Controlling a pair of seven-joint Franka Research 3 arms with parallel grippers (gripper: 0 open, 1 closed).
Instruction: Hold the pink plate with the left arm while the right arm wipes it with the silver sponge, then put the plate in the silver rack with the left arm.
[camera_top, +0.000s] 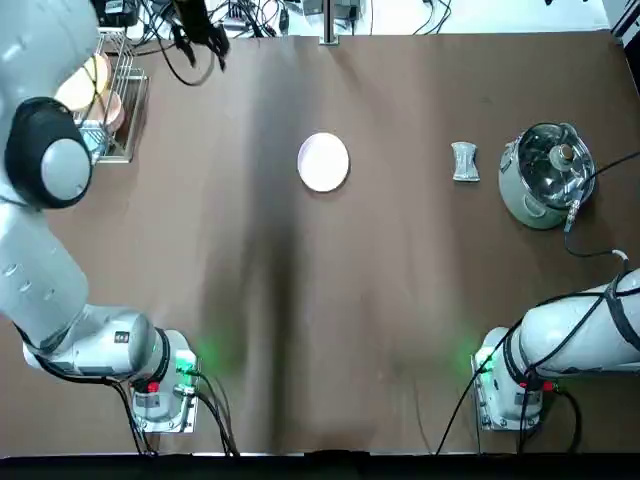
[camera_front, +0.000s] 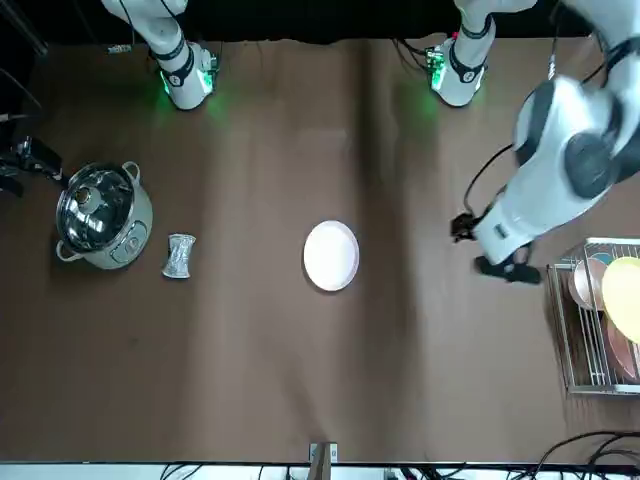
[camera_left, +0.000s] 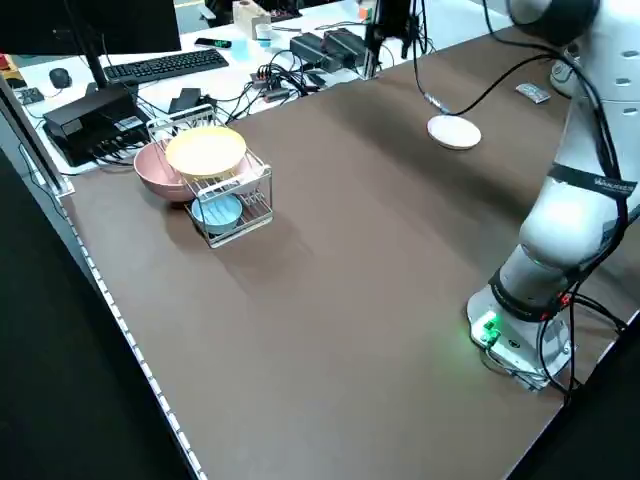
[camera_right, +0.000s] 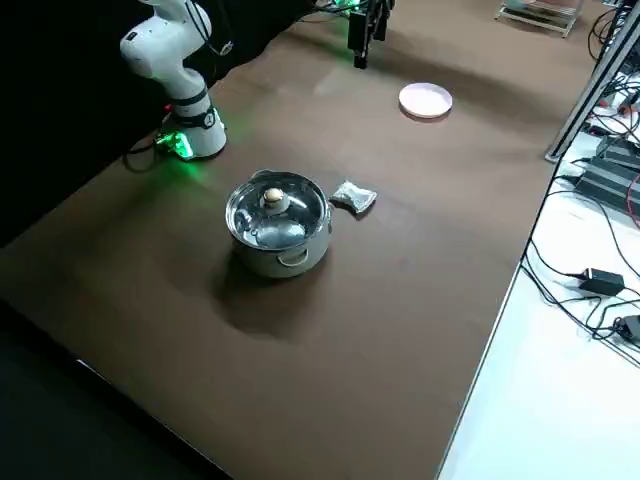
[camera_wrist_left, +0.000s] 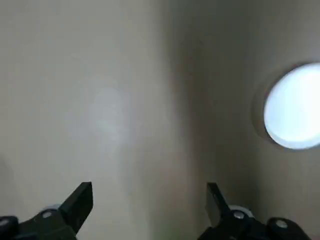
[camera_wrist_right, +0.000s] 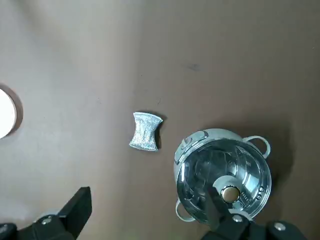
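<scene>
The pink plate lies flat near the middle of the table, with nothing touching it. To its right the silver sponge rests on the table beside a steel pot. My left gripper hangs open and empty over the far left part of the table, between the silver rack and the plate. In the left wrist view, the plate shows off to one side of the open fingers. My right gripper is open and empty, high above the sponge and the pot.
A steel pot with a glass lid stands right of the sponge. The rack holds a yellow-orange plate, a pink bowl and a blue dish. Cables and electronics line the table's far edge.
</scene>
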